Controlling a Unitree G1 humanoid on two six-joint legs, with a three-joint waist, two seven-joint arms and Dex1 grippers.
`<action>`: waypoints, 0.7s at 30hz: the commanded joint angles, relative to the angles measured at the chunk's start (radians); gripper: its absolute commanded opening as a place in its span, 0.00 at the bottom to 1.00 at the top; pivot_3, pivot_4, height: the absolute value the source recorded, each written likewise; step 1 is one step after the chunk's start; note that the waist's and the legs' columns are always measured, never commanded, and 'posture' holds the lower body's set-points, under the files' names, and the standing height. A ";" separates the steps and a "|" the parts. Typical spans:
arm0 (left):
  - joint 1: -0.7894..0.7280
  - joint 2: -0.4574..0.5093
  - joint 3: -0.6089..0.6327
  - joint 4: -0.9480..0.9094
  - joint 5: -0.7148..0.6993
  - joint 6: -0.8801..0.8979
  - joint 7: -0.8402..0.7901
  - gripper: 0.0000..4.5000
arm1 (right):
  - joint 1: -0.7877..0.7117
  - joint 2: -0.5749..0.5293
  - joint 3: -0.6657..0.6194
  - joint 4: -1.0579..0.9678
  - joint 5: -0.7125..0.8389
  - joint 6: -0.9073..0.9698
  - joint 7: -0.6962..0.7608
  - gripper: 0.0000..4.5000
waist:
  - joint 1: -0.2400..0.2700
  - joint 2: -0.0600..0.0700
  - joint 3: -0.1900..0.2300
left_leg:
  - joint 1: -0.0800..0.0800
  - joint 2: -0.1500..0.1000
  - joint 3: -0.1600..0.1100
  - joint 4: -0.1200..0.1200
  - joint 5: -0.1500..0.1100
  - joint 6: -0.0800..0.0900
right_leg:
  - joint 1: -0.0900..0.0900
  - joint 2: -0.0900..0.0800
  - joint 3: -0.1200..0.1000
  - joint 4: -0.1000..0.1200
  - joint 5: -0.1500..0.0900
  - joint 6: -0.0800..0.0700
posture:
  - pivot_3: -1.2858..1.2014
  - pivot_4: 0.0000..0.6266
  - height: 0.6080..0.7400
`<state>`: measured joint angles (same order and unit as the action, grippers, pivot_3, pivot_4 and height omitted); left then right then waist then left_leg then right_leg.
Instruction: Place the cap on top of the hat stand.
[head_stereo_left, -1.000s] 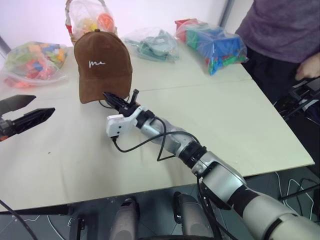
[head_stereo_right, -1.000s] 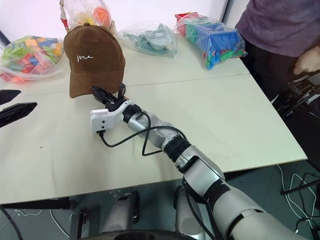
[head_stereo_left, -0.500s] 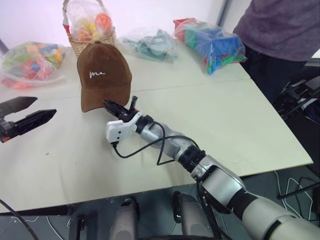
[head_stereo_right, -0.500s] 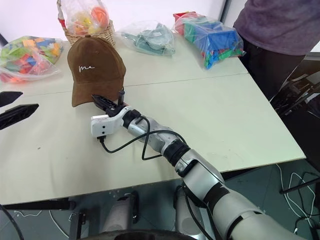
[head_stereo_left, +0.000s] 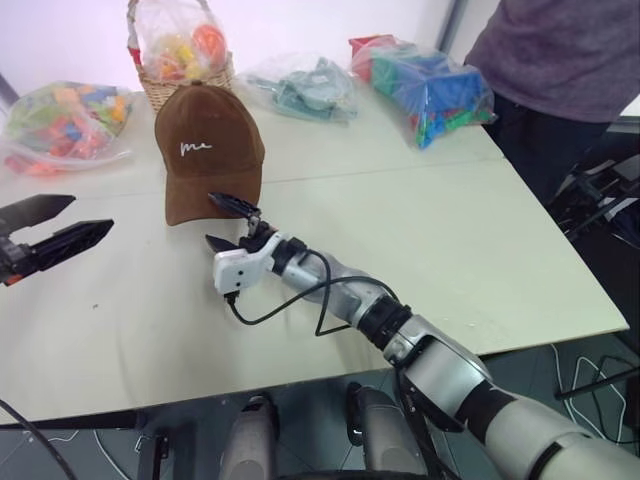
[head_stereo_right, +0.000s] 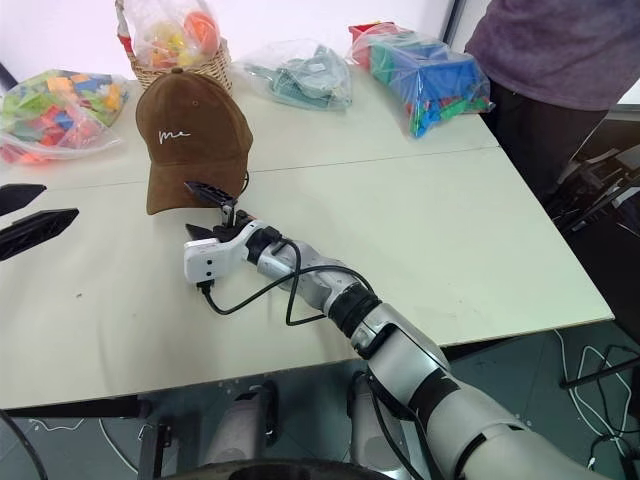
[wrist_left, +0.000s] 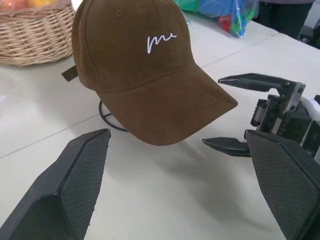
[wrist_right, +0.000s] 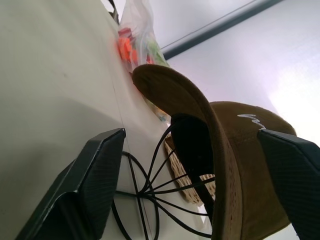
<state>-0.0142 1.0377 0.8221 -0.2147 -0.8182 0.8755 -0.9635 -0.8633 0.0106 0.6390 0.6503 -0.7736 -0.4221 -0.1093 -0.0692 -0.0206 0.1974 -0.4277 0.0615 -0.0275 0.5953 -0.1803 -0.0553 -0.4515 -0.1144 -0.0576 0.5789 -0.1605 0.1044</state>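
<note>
The brown cap (head_stereo_left: 208, 148) with white cursive embroidery sits over the black wire hat stand (wrist_left: 107, 115), brim pointing toward me. The stand's wires (wrist_right: 150, 187) show beneath the brim in the right wrist view. My right gripper (head_stereo_left: 214, 220) is open just in front of the brim, one finger above the brim's edge and one below, and nothing is held. To the left of the cap my left gripper (head_stereo_left: 90, 214) hovers above the table, open and empty, pointing at the cap (wrist_left: 145, 75).
Behind the cap stands a wicker basket (head_stereo_left: 180, 88) holding a bag of toys. Bags of colourful blocks lie at the back left (head_stereo_left: 65, 120), back middle (head_stereo_left: 305, 85) and back right (head_stereo_left: 425, 85). A person (head_stereo_left: 570, 60) stands at the table's right corner.
My right gripper, shut at the cap's brim before, has opened and let go. The cap has come down lower over the stand and rests there. The left gripper has not moved.
</note>
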 joint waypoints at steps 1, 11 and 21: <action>-0.009 0.003 0.001 -0.004 -0.008 -0.023 -0.013 1.00 | 0.026 -0.051 -0.016 -0.140 -0.011 -0.026 -0.003 0.99 | 0.001 0.000 0.000 | 0.000 0.000 0.000 0.000 0.000 -0.001 | 0.000 0.000 0.000 0.000 0.000 0.000 | 0.52 0.24 1.00; 0.025 -0.035 0.005 0.073 0.062 -0.085 0.024 1.00 | 0.327 -0.424 -0.365 -0.756 0.192 0.169 0.296 0.99 | 0.022 0.000 0.000 | -0.001 0.001 0.003 0.000 -0.001 -0.001 | -0.001 -0.001 0.000 -0.002 0.000 0.000 | 0.52 0.24 1.00; 0.115 -0.139 0.007 0.076 0.115 -0.141 0.102 1.00 | 0.351 -0.699 -0.740 -0.851 1.091 0.769 1.001 0.99 | 0.027 0.001 0.001 | -0.001 0.007 0.008 0.001 -0.001 -0.002 | 0.003 0.000 -0.004 -0.016 0.000 0.000 | 0.52 0.24 1.00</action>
